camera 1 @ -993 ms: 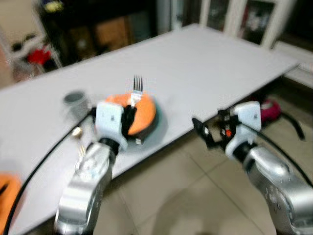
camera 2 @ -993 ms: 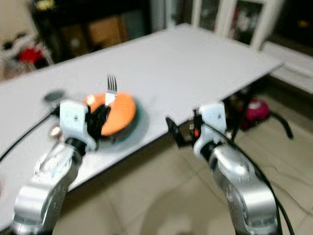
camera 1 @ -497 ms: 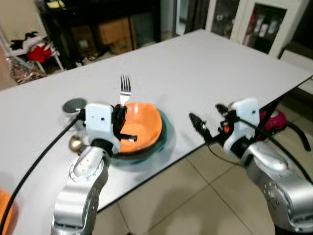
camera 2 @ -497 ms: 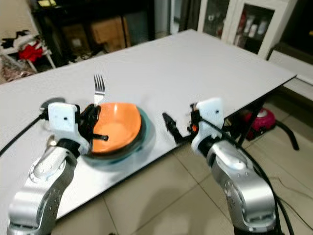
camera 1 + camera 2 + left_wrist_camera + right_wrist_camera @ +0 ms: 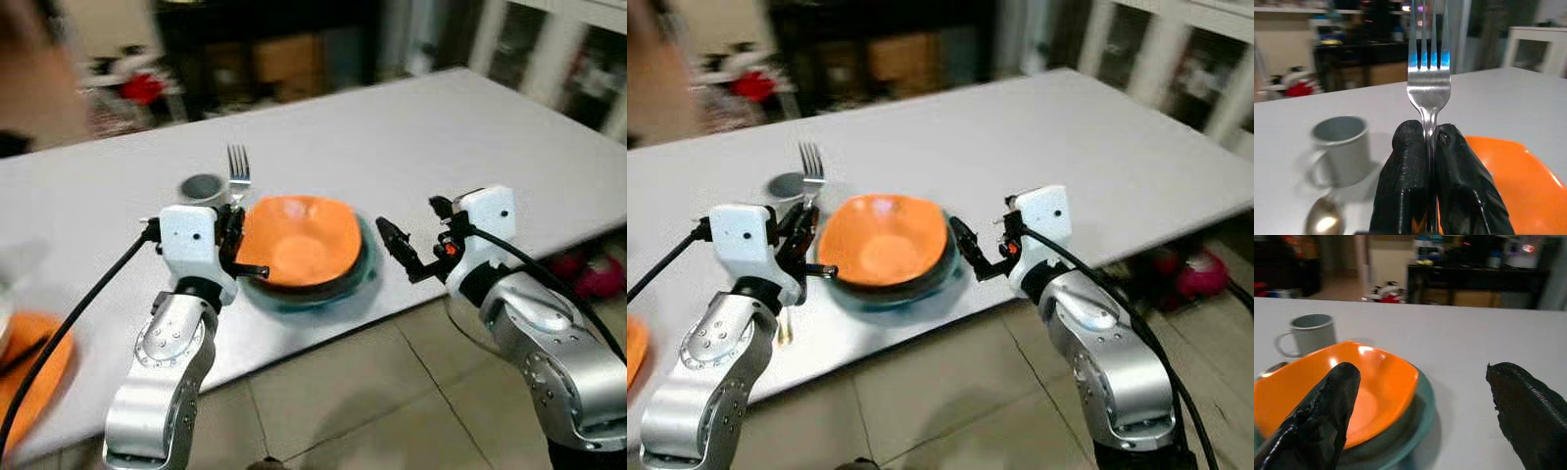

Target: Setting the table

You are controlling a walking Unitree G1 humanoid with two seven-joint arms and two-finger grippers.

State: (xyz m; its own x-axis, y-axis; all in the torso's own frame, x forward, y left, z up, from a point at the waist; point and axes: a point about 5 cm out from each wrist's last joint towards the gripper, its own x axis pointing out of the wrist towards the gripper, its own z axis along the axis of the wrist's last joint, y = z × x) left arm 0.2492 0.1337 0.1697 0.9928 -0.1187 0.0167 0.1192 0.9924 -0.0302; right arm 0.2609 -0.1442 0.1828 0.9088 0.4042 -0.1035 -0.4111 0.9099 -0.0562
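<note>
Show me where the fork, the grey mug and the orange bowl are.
fork (image 5: 1428, 83), left wrist view, on its neck below the tines.
grey mug (image 5: 1341, 149), left wrist view, on its side wall.
orange bowl (image 5: 884, 241), right eye view, on its inside.

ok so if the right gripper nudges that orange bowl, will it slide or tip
Probably slide, plate and all: the orange bowl is wide and shallow, nested on a teal plate on the smooth table. Its glossy sheen suggests a hard, slick surface. The open right gripper is level with the rim, so a tip seems unlikely.
</note>
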